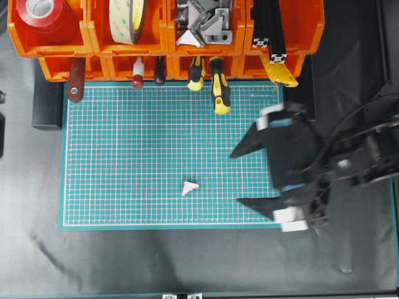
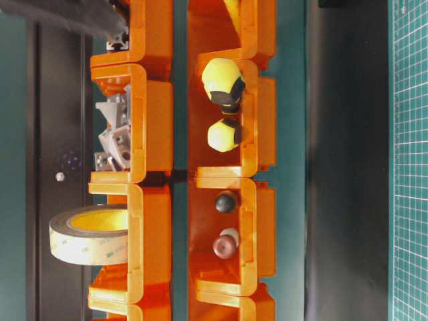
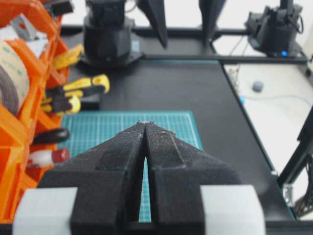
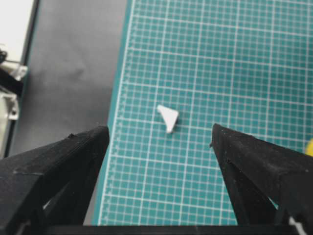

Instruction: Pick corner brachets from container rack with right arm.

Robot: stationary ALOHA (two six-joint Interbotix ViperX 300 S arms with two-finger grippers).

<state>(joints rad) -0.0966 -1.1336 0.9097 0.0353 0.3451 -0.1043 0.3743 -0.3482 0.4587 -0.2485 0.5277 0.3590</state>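
The right arm's gripper [image 1: 240,177] hangs over the right edge of the green mat [image 1: 124,156] with its jaws spread wide and nothing between them, which I take to mean one corner brachet [image 1: 189,187], lying alone toward the mat's lower edge, is already set down. More corner brachets [image 1: 202,22] sit heaped in one upper bin of the container rack [image 1: 93,47] along the mat's top edge, too tangled to count. The left gripper [image 3: 145,128] is clenched and empty; two yellow-handled screwdrivers [image 1: 215,84] poke from a lower bin.
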